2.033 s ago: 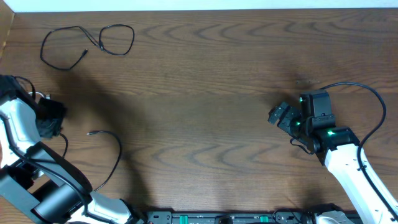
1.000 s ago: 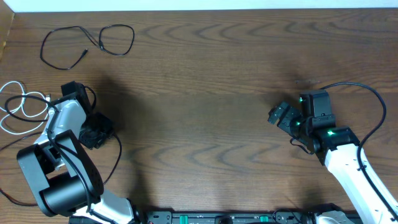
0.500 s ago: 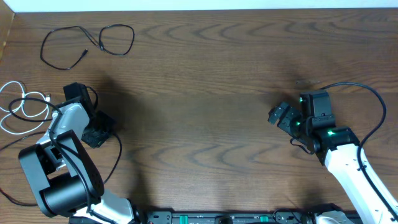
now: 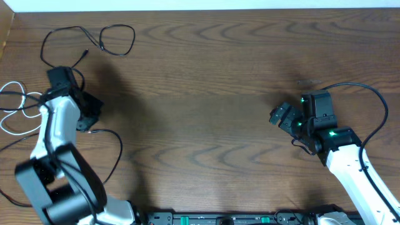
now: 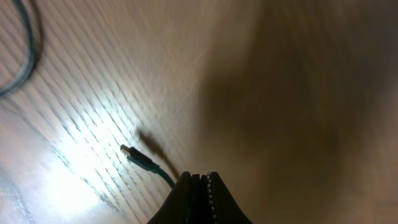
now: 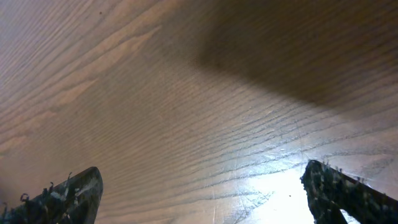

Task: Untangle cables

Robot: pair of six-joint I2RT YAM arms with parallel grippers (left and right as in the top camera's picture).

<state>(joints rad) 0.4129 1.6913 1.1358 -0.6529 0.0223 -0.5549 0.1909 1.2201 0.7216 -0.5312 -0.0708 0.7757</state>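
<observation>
On the brown wooden table (image 4: 219, 94) all three cords lie on the left side. A thin black cord looped in two rings (image 4: 133, 37) sits in the far left corner. A thin white cord in loose coils (image 4: 19, 89) lies against the left edge, partly hidden under the left arm. A second thin black cord with a small metal plug (image 5: 149, 165) starts near the left edge and arcs rightward, then bends back toward the near edge.

The left gripper (image 5: 199, 177) hangs over that plug end with its fingers pressed together. In the left wrist view the plug pokes out just to the left of the tips. The cord meets the outer edge of one finger rather than the seam between them, so I cannot tell whether it is pinched or only passes underneath. The right gripper (image 4: 280, 116) rests well apart on the right side, with its fingers spread wide and only bare wood between them.

The coming move turns on that plug end. It lies right at the left fingertips, with its short straight run pointing away from them. The left arm is far nearer, so it is probably the one to draw this cord clear of the white coils.
</observation>
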